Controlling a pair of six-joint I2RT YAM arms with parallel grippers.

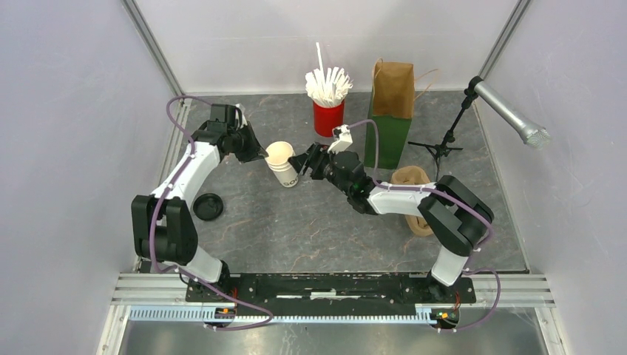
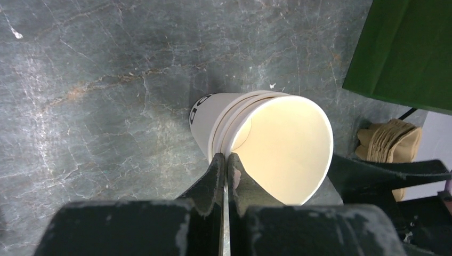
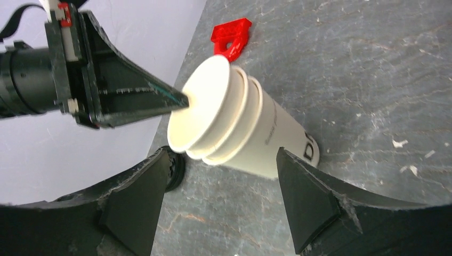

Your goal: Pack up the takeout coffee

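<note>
Separating a single cup from the stack of cups (image 3: 250,138) is judged to be the step in hand, since no takeout coffee with its lid on is to be seen in any view. Only lidless nested cups are present, tilted over the middle of the table (image 1: 310,229) between the two arms, and a loose black lid (image 1: 208,206) lies well apart beside the left arm. The innermost cup (image 2: 288,149) is pinched at its rim by the left gripper (image 2: 225,160), whose fingers are pressed together, one inside the mouth and one outside. The right gripper (image 3: 221,157) is spread wide, its jaws standing either side of the stack without visibly touching it (whether the stack's base rests on the table cannot be told).

For the step to be done well, the outer cups should be clamped by the right gripper on the printed wall, below the layered rims, and only firmly enough that the paper is not crushed. The innermost cup should then be drawn out along the stack's own axis, not sideways, so that the thin rim is not torn. A second cup may be dragged out with it; this should be checked before the lid is fetched.
</note>
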